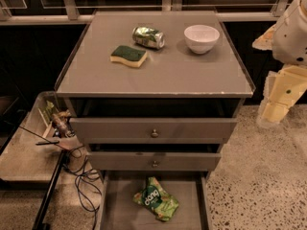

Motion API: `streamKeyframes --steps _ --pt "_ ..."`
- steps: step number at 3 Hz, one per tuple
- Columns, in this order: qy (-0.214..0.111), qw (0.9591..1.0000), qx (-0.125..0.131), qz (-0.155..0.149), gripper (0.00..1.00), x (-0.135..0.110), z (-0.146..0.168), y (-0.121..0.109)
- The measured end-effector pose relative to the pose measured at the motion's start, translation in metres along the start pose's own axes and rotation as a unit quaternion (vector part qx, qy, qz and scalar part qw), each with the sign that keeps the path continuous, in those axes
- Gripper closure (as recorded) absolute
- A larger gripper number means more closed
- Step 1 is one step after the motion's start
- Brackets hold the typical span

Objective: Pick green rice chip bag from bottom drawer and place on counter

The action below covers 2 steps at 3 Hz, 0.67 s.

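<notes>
**Operator:** Where does the task stand?

**Describer:** At its first step, by my reading: the pick has not begun. The green rice chip bag (156,199) lies on the floor of the bottom drawer (120,212), which stands pulled open beneath two upper drawers (192,127). Your gripper (276,107) hangs at the right edge of the view, beside the counter (168,75) and well apart from the bag. It is released.

**Operator:** What does the next move call for?

**Describer:** You would likely bring the gripper down and to the left, clear of the upper drawer fronts, to a spot above the bag.

**Operator:** Any writing?

**Describer:** The bag has white lettering on a dark green round logo, which I cannot read with certainty. On the counter, a green can (148,36) lies on its side between a sponge (128,55) and a white bowl (201,37). Its label is not legible.
</notes>
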<state>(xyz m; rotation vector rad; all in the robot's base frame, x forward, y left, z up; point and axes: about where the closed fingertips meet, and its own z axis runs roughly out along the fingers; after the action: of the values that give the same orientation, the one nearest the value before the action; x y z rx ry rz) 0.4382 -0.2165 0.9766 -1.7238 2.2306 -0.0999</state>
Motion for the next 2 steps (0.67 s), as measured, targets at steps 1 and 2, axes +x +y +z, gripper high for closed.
streamKeyframes --steps 1,2 --pt "0.0 1.0 0.0 0.0 0.0 0.0 0.0 0.0" --pt "-0.009 0.9997 -0.024 0.005 0.0 -0.002 0.027 0.015"
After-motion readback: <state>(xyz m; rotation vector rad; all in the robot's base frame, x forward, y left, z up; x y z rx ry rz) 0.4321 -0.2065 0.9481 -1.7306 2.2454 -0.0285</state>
